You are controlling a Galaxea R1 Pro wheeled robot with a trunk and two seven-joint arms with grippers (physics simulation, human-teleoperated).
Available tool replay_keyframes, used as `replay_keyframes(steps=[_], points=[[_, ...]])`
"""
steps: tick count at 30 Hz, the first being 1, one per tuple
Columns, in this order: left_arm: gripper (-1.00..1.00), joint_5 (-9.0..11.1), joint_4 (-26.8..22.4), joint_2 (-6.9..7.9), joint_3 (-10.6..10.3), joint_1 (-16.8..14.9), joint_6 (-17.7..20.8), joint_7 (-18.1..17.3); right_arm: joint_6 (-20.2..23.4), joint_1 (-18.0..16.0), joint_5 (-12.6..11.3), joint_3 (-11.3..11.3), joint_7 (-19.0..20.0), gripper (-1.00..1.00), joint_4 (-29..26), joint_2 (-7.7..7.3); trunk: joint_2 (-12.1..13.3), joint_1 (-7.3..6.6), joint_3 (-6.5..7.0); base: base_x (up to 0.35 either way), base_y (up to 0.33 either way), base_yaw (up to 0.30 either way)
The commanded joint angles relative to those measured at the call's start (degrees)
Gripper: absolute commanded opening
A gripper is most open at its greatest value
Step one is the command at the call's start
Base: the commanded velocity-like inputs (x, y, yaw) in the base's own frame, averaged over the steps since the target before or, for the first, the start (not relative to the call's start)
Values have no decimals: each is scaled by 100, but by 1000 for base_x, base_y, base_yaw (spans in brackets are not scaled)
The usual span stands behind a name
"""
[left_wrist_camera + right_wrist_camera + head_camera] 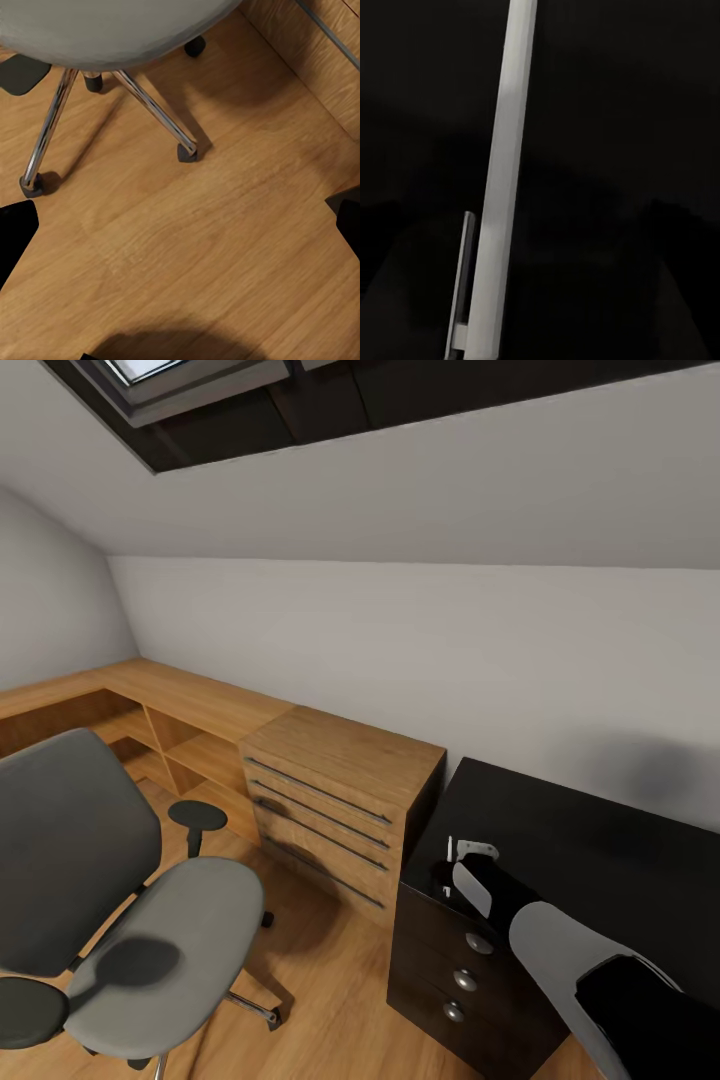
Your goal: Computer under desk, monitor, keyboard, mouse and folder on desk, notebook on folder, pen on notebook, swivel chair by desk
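- swivel chair (pixel 150 940) stands at the left in my head view, on the light wood floor (pixel 330 980); its grey seat has nothing on it, and the grey back and the black armrests (pixel 197 816) are seen too.
- my left wrist view gives the top and edge of the seat, the chrome legs of the star base (pixel 154 109) and the black casters (pixel 187 153) resting on the floor.
- desk (pixel 600 860) is at the right in the head view, a glossy black top against the white wall, with its dark three-drawer unit (pixel 460 960) below the near corner.
- between the chair and the desk stands a light wooden drawer cabinet (pixel 335 810), just beside the drawer unit; low wooden shelves (pixel 150 730) go on to the left along the wall.
- my right arm (pixel 560 950) reaches over the corner of the desk, and my right gripper (pixel 462 857) is above the black top there; a thin white stick stands up by it, maybe the pen, i cannot tell. whether these jaws are spread or pressed together i cannot tell.
- my right wrist view is almost all black, with one pale long strip (pixel 506 187) across it; i cannot tell what it is.
- in the left wrist view dark finger parts (pixel 13 236) are at two opposite edges, far from each other, so my left jaws are spread, with only floor between them.
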Motion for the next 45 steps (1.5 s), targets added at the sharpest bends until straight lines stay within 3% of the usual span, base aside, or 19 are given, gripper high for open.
replay_keyframes(steps=[1, 45], points=[[100, 57, -7, 8, -27, -2, -35, 32, 34, -1, -76, 47, -40, -100, -8, 0, -3, 1, -5, 0, 0, 0], [100, 33, -7, 17, -52, -2, -44, -2, 34, -1, -76, 63, -49, -100, -21, 13, 37, -21, 13, 0, 0, 0]])
